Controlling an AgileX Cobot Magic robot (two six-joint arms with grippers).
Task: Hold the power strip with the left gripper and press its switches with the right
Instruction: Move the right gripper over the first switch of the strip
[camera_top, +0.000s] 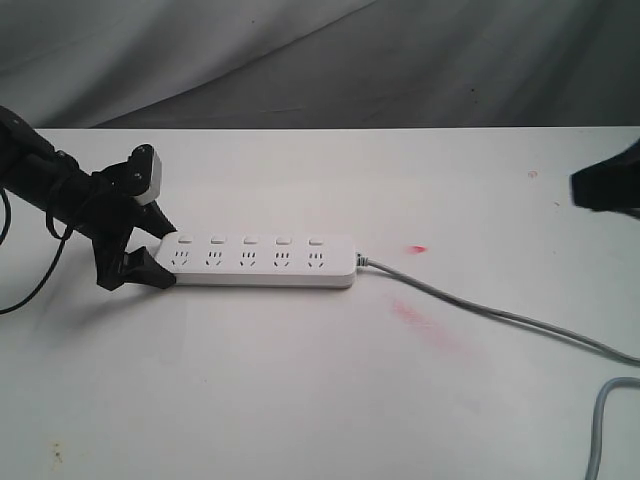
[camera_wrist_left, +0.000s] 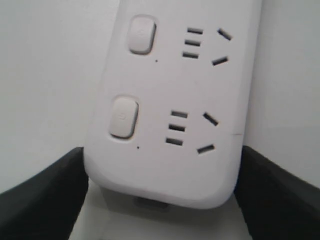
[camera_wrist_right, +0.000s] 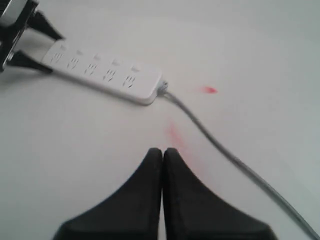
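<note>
The white power strip (camera_top: 262, 262) lies flat on the white table, its grey cord (camera_top: 480, 308) trailing off to the right. Its switches (camera_top: 250, 240) run in a row along the far edge; two of them (camera_wrist_left: 123, 117) fill the left wrist view. My left gripper (camera_top: 160, 248) straddles the strip's left end, with one black finger (camera_wrist_left: 45, 195) against each long side, shut on it. My right gripper (camera_wrist_right: 162, 151) is shut and empty. It hangs at the far right (camera_top: 605, 185), well away from the strip (camera_wrist_right: 102, 72).
Red smears (camera_top: 425, 322) and a small red spot (camera_top: 418, 248) mark the table right of the strip. A loop of grey cable (camera_top: 600, 430) lies at the front right corner. A grey backdrop hangs behind the table's far edge.
</note>
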